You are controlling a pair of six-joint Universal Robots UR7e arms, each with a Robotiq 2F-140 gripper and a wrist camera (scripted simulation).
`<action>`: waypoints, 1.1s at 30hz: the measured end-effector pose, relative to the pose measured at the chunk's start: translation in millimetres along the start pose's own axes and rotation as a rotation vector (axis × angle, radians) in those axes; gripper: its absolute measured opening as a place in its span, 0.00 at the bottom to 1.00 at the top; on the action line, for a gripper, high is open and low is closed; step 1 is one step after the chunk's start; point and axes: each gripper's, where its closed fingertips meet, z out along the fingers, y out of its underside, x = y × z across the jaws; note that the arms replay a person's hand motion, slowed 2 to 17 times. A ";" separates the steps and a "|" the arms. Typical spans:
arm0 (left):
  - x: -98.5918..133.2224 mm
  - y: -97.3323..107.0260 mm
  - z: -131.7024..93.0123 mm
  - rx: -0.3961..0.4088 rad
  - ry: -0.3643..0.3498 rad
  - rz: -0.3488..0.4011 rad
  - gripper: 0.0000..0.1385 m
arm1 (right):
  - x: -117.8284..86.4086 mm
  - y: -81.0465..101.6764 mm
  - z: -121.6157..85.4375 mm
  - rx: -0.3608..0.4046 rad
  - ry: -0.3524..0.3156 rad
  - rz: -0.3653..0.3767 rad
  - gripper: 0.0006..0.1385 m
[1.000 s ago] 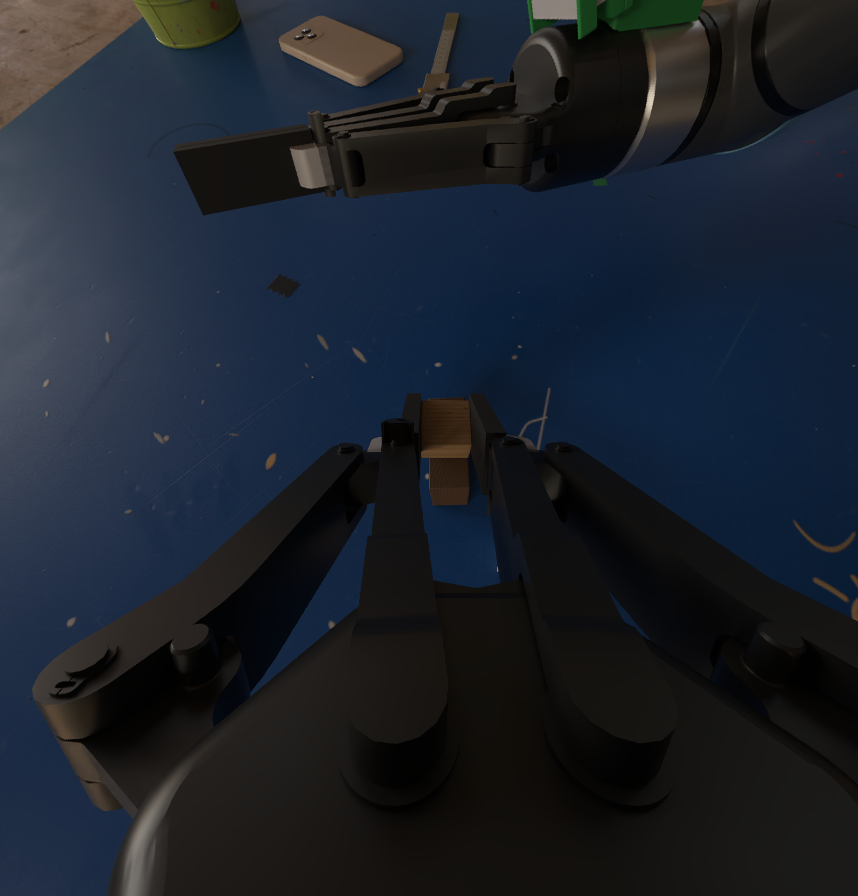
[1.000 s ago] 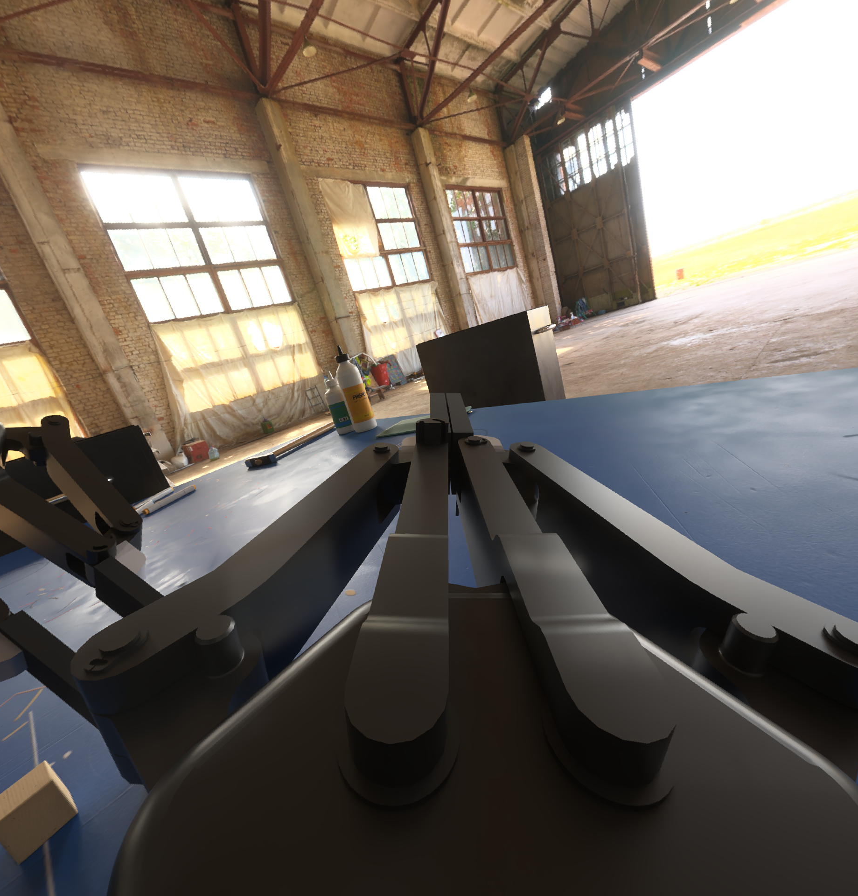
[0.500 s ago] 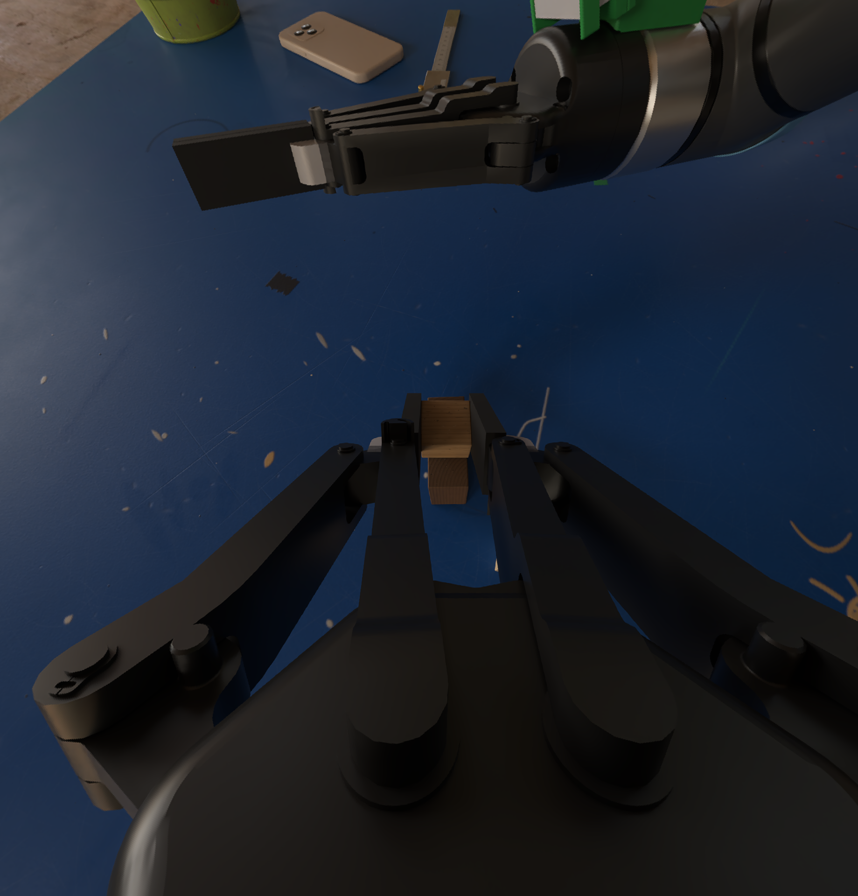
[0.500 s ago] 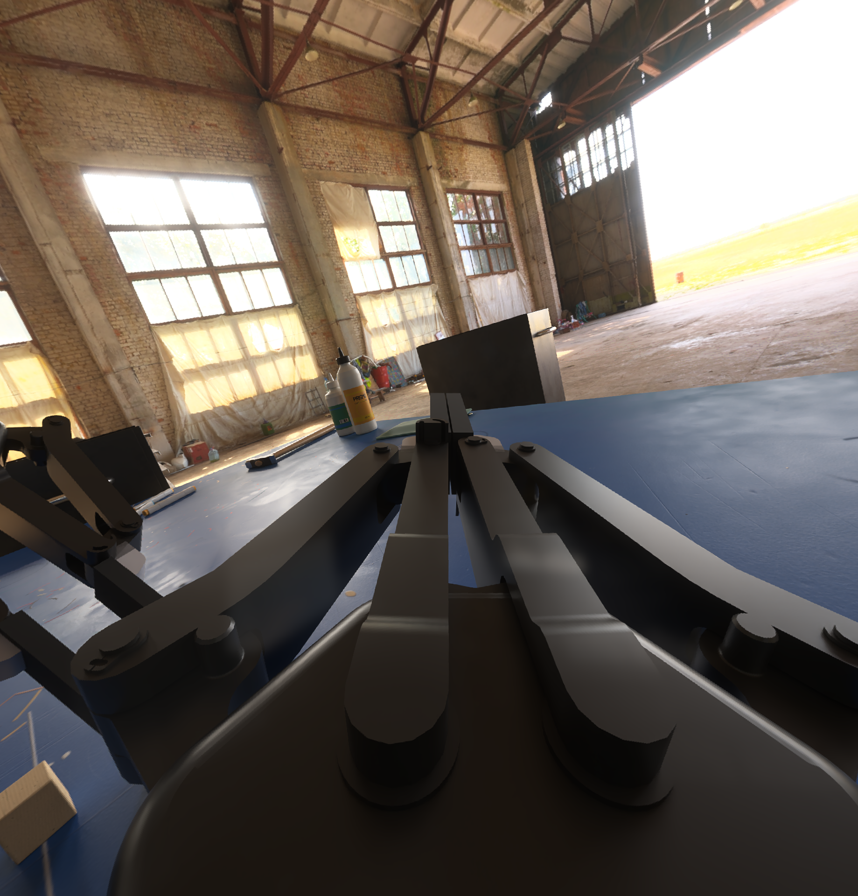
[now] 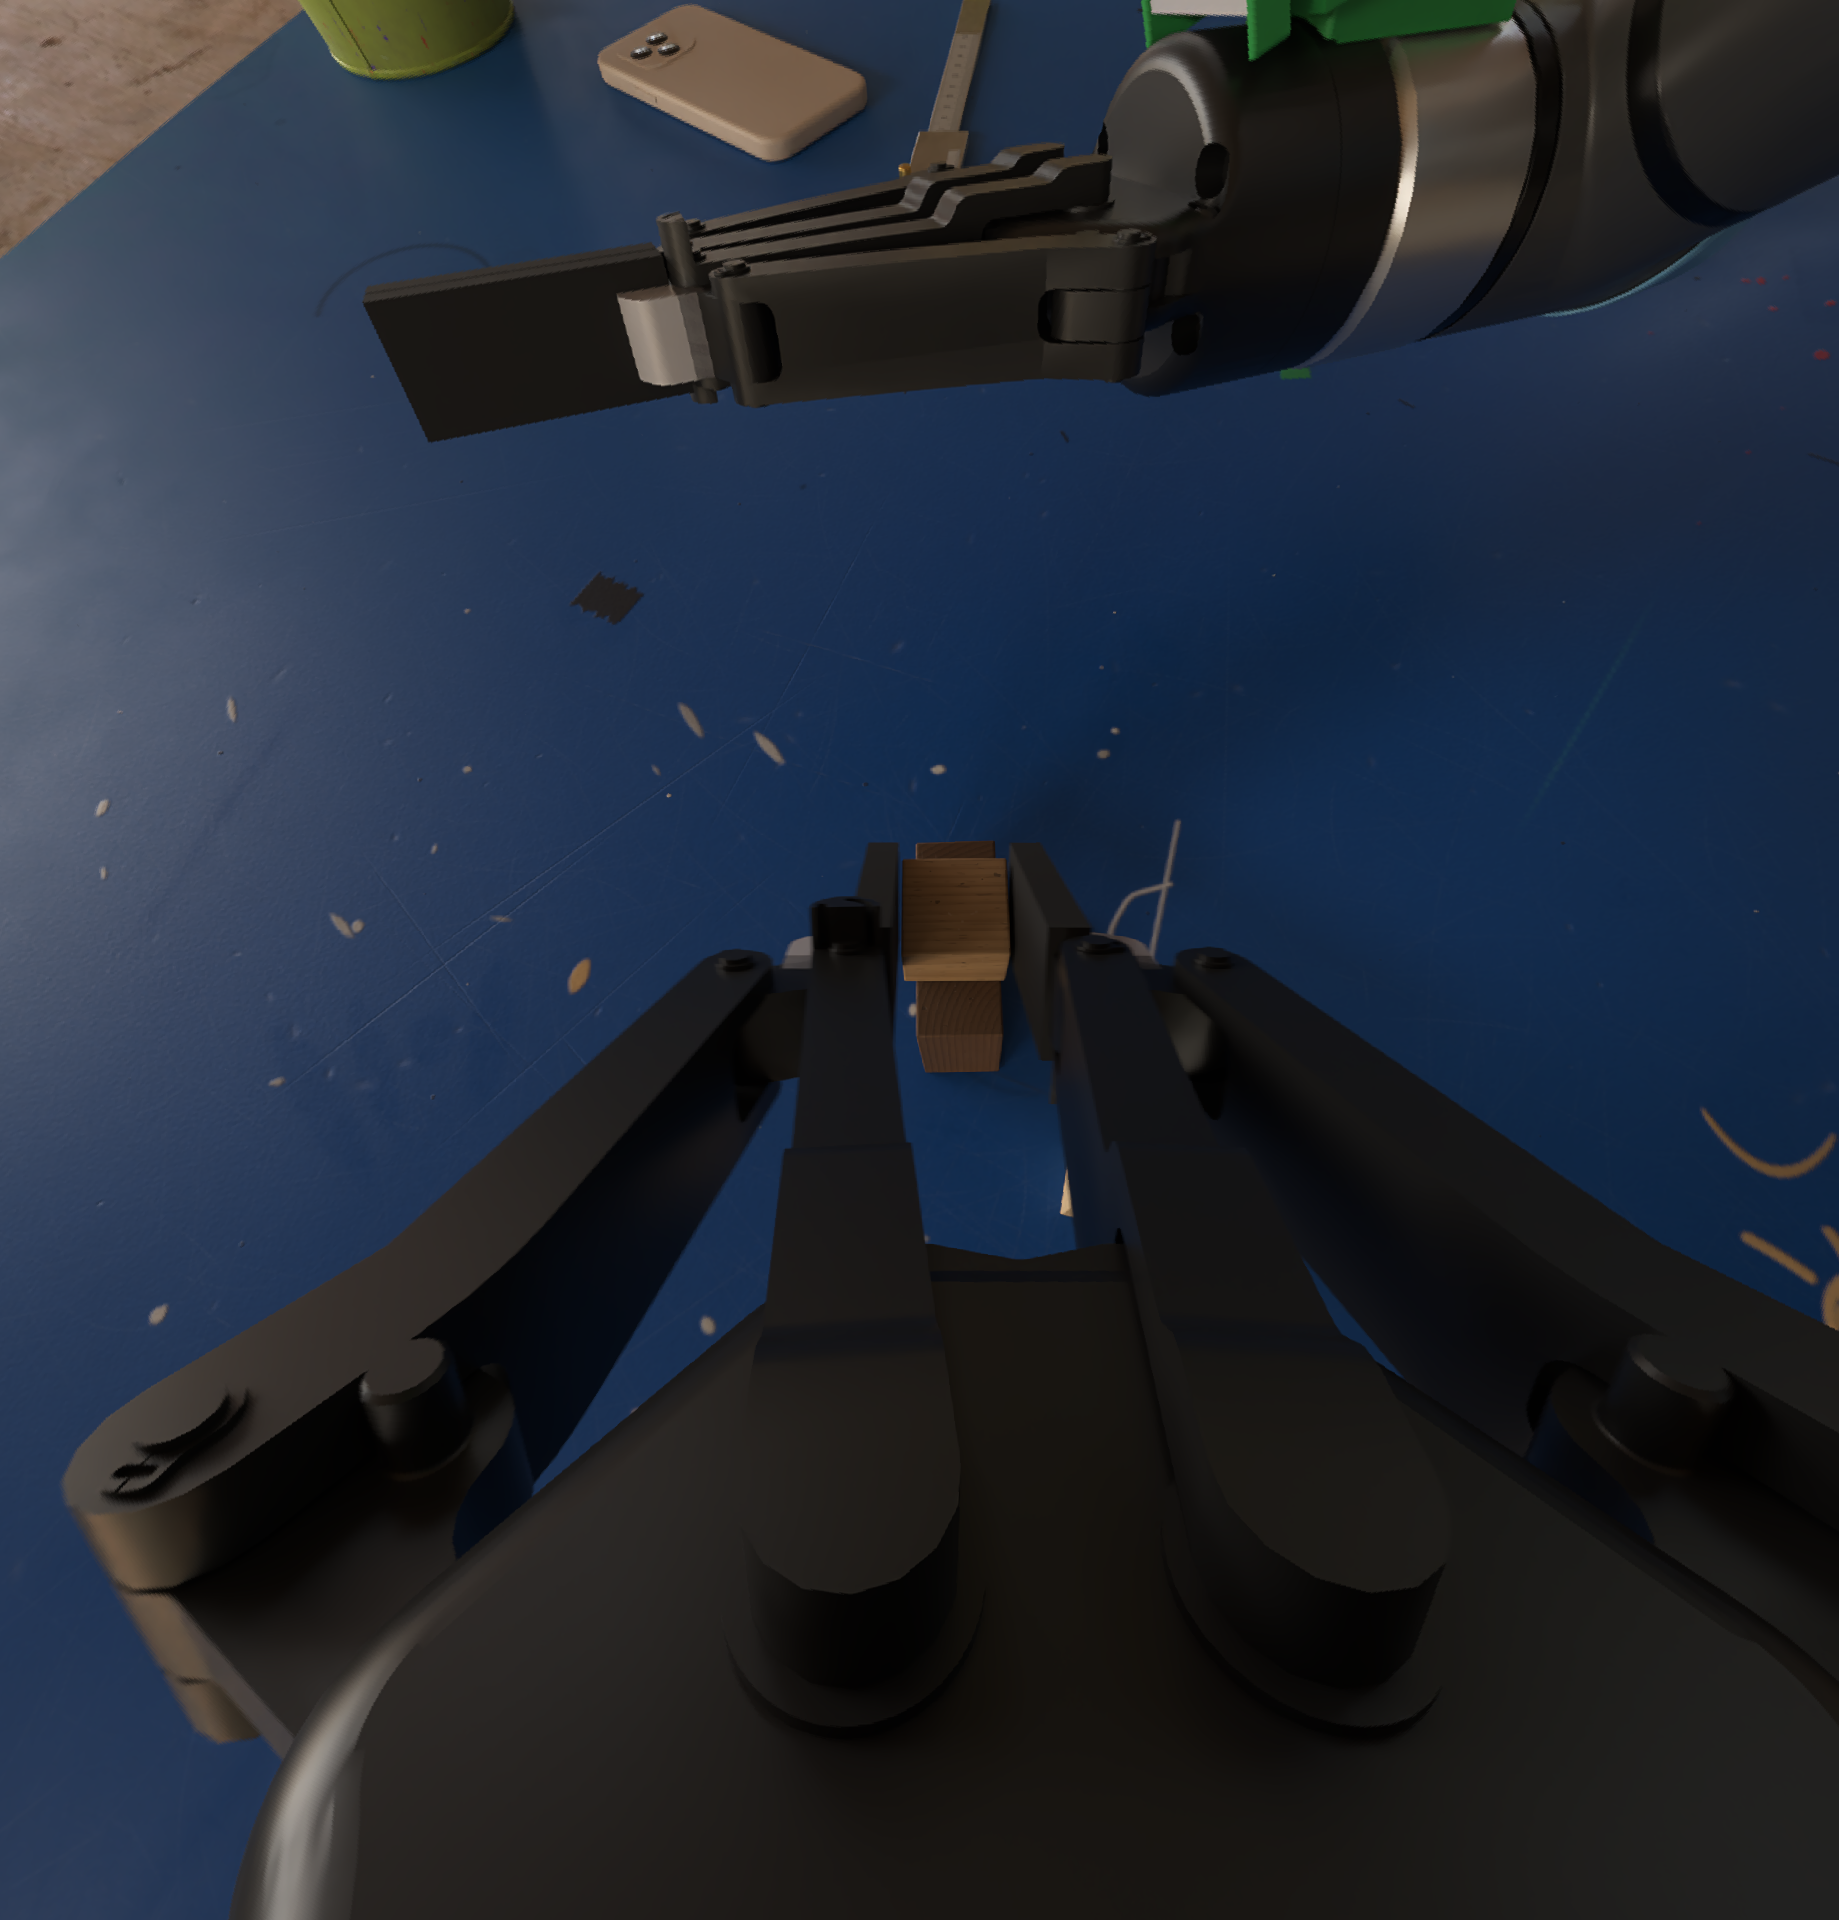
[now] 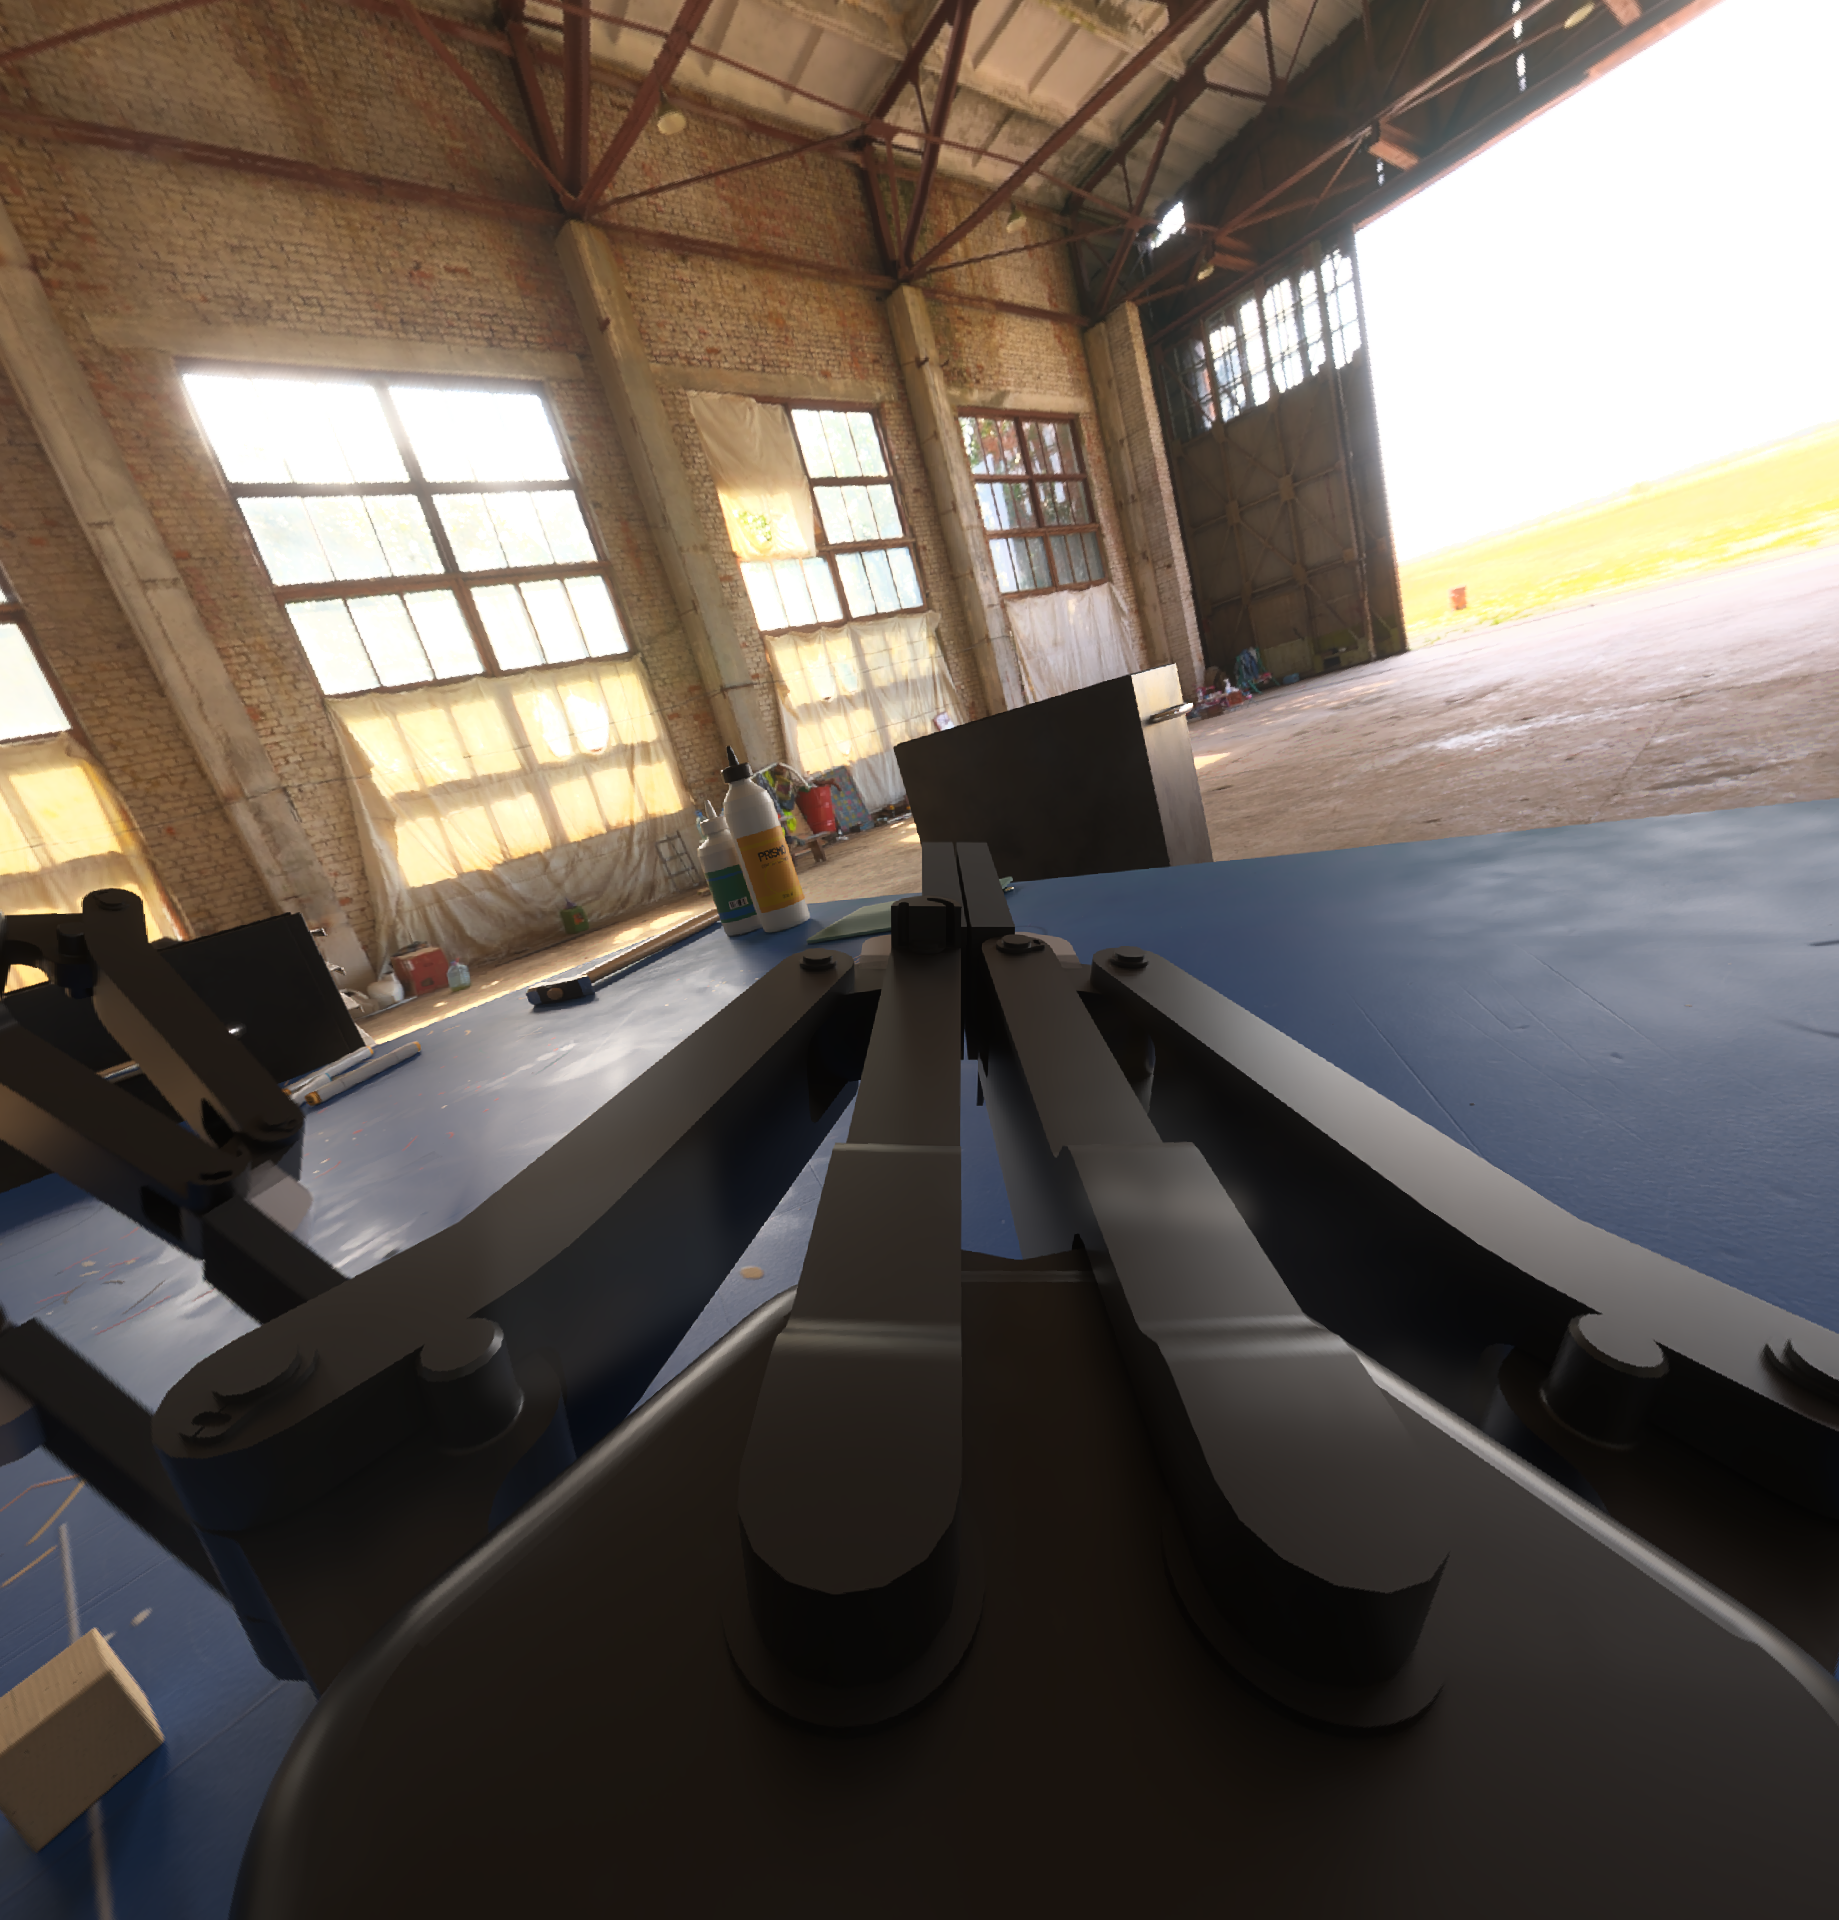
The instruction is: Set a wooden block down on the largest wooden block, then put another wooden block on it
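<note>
In the left wrist view my left gripper (image 5: 954,883) is shut on a small wooden block (image 5: 953,920), held just above a longer wooden block (image 5: 959,1031) that lies on the blue table (image 5: 1310,675). I cannot tell whether the two blocks touch. My right gripper (image 6: 959,883) is shut and empty, held level above the table; it also shows in the left wrist view (image 5: 499,343) beyond the blocks. A third, pale wooden block (image 6: 63,1756) lies on the table at the lower left of the right wrist view, under the left gripper's links (image 6: 167,1101).
A green cup (image 5: 406,31), a tan phone (image 5: 733,78) and a metal caliper (image 5: 951,88) lie at the table's far edge. In the right wrist view stand two glue bottles (image 6: 759,857), a dark box (image 6: 1040,790) and a hammer (image 6: 562,992).
Almost nothing. The left wrist view has drifted very slightly; the block stays in the left gripper's hold and the right gripper stays shut in place.
</note>
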 end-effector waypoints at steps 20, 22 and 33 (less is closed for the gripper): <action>3.0 1.0 -2.0 0.037 0.010 -0.015 0.40 | -0.6 -0.1 0.2 0.000 -0.001 -0.003 0.00; 3.1 0.2 -2.9 0.045 0.008 -0.017 0.40 | -0.6 -0.1 0.2 0.000 -0.001 -0.003 0.00; 1.8 -3.7 -3.7 0.071 -0.001 -0.018 0.34 | -0.7 0.1 0.5 -0.001 -0.002 -0.003 0.00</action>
